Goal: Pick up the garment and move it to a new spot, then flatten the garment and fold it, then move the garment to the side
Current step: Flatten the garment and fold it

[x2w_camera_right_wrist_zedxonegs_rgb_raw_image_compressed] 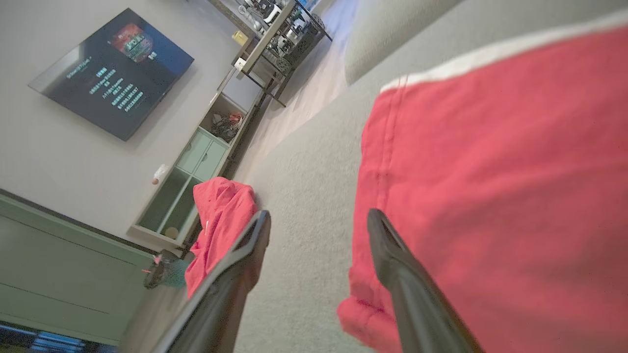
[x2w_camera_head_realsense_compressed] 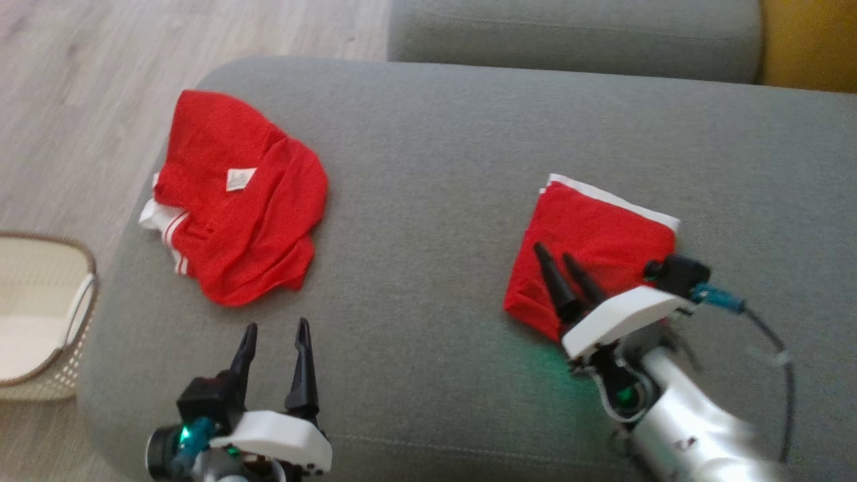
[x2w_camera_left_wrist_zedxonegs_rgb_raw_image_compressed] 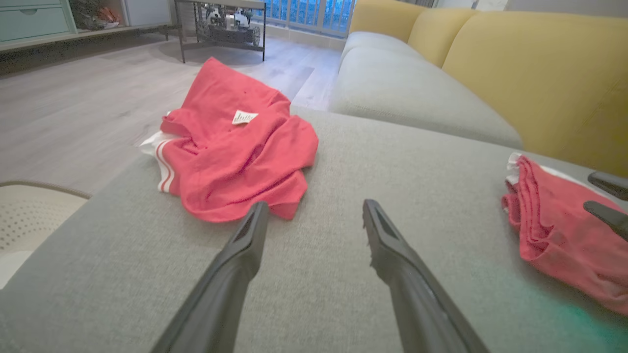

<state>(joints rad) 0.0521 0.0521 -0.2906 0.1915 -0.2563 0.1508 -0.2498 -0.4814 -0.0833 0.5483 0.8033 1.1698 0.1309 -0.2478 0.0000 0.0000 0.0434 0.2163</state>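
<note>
Living room of a home: a grey sofa (x2w_camera_head_realsense_compressed: 469, 167) with yellow back cushions (x2w_camera_left_wrist_zedxonegs_rgb_raw_image_compressed: 539, 73) on a wooden floor (x2w_camera_head_realsense_compressed: 80, 80), a wall-mounted television (x2w_camera_right_wrist_zedxonegs_rgb_raw_image_compressed: 113, 68), a low cabinet (x2w_camera_right_wrist_zedxonegs_rgb_raw_image_compressed: 196, 166), and a basket (x2w_camera_head_realsense_compressed: 40, 314) beside the sofa.

You see the crumpled garment (x2w_camera_head_realsense_compressed: 241, 214) at upper left in red, its cuff (x2w_camera_head_realsense_compressed: 167, 231) white with red stripes, its label (x2w_camera_head_realsense_compressed: 240, 179) white. The folded garment (x2w_camera_head_realsense_compressed: 592, 244) at right is red, edged white. The sofa (x2w_camera_head_realsense_compressed: 428, 221) is grey, the basket (x2w_camera_head_realsense_compressed: 40, 235) cream, brown-rimmed.
</note>
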